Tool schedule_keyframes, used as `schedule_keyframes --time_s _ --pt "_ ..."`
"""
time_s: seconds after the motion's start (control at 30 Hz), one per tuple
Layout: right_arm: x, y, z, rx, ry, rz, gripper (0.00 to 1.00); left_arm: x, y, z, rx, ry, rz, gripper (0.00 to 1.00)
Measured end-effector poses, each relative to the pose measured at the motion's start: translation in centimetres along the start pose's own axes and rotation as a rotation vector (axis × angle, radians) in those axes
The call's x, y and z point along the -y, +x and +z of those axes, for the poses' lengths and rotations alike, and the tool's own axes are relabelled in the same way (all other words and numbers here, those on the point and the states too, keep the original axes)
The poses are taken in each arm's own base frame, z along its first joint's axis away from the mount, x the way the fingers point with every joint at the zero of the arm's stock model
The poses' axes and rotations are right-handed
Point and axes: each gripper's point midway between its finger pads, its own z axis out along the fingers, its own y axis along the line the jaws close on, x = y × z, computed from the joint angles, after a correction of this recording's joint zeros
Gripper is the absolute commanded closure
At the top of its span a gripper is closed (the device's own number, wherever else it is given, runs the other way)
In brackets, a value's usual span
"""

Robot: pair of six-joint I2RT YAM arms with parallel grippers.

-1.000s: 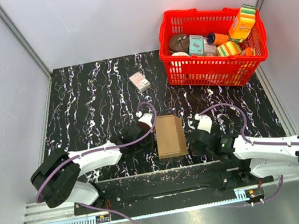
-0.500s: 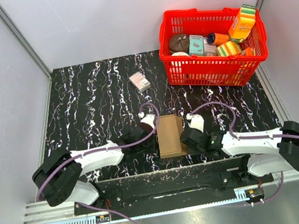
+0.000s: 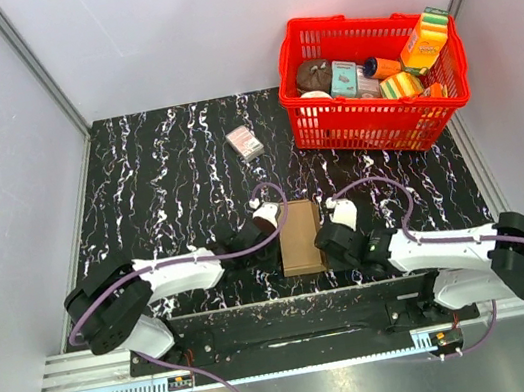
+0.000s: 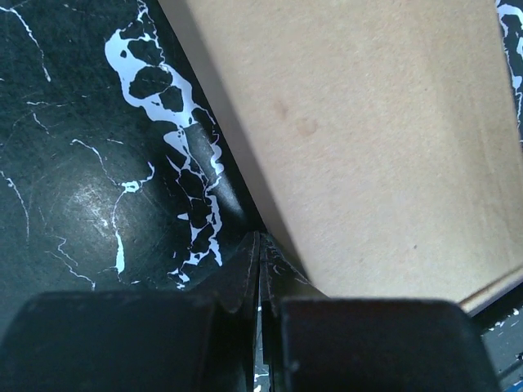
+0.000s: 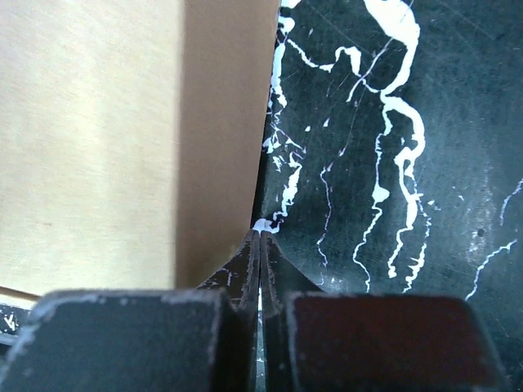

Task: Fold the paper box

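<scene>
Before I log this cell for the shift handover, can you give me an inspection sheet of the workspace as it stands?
Surface: black marbled table.
Job's things: paper box, slim brown carton, lying flat between the arms.
Clutter: small white-and-pink carton farther back; red basket of grocery packs at back right.
Grippers: left gripper shut, tips at the box's left side; right gripper shut, tips at its right side.
Cables: purple cables loop over both wrists.
Surroundings: grey walls; nothing else seen.

Left claw [image 4: 260, 249] pinched closed, right claw [image 5: 260, 245] likewise, both held low, angled toward each other
</scene>
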Motion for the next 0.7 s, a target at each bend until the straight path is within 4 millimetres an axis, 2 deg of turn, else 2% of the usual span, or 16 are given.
schedule_keyframes --time_s 0.2,0.33,0.5,0.63,0.7 --pt "1.1 -1.4 -1.0 0.038 0.041 0.012 0.97 -0.9 -0.1 -0.5 0.012 -0.050 0.008 1.00" --pt "2.6 -2.8 -1.1 0.055 0.082 0.057 0.97 -1.7 -1.1 -1.3 0.044 -0.083 -0.004 1.00" --pt "4.4 -5.5 -1.0 0.091 0.118 0.118 0.97 -4.0 -4.3 -2.2 0.127 -0.115 -0.073 1.00" --pt "4.2 -8.1 -0.5 0.104 0.129 0.103 0.98 -6.2 -7.3 -2.2 0.176 -0.142 -0.115 0.99" --pt "3.7 -9.5 0.2 0.108 0.126 0.082 0.99 -6.2 -8.9 -1.7 0.190 -0.138 -0.106 1.00"
